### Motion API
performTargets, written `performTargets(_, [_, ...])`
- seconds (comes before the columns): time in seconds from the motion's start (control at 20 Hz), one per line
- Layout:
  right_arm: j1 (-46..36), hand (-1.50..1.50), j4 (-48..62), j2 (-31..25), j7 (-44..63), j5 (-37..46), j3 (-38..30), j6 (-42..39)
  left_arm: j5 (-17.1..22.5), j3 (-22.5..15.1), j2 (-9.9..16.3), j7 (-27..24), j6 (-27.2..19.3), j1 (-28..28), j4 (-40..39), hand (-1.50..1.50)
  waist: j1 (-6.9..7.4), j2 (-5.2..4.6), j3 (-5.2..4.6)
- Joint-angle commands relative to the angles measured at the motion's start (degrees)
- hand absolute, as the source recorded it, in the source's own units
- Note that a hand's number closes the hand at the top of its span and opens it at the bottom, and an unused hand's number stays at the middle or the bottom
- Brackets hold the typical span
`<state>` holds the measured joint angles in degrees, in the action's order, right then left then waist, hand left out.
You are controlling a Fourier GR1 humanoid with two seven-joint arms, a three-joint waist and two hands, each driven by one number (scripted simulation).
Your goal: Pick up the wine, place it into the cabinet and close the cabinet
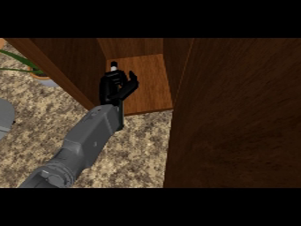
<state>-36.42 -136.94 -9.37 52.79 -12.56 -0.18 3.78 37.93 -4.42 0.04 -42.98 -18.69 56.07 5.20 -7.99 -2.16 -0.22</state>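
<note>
Readable text: none anywhere.
Cabinet [244, 110]: plain wood grain, no lettering or sign.
Worktop [42, 114]: speckled stone, no marks.
Wine [114, 66]: only its top shows; no label can be read.

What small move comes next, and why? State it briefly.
Probably ease the left hand forward and set the wine down on the cabinet shelf: its fingers curl round it just inside the opening, and the cabinet door stands open at the right.

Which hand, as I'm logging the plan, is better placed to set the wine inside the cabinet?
Left: the left hand is curled round the wine at the cabinet opening, over its shelf. The right hand is not in view.
</note>
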Motion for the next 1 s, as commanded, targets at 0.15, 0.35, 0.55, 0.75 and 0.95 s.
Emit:
performTargets(0.15, [1.9,-1.50,-0.4,1.2,-1.3,-0.9,1.1,-0.5,1.8,-0.7,0.0,-1.3,4.0,-4.6,0.0,1.50,-1.60,-0.31,-0.06])
performTargets(0.35, [1.7,-1.50,-0.9,1.7,-1.2,-1.5,0.5,0.0,2.4,-2.3,0.0,-0.6,1.8,-5.3,0.0,1.50,-1.99,0.13,-0.03])
performTargets(0.55, [1.1,-1.50,-0.1,1.2,-1.4,-3.0,-0.8,-1.0,3.1,-3.0,0.0,-1.4,1.1,-5.5,0.7,1.50,-2.23,-0.10,-0.02])
performTargets(0.75, [1.5,-1.50,-1.7,1.3,-0.3,-2.8,0.5,-1.2,3.6,-4.3,0.0,-1.3,-1.8,-4.7,1.1,1.50,-2.81,0.15,-0.03])
performTargets(0.95, [0.2,-1.50,-0.6,1.8,-0.5,-3.1,0.4,-0.7,4.6,-4.8,0.0,-2.5,-1.2,-5.4,1.9,1.50,-3.26,-0.39,-0.13])
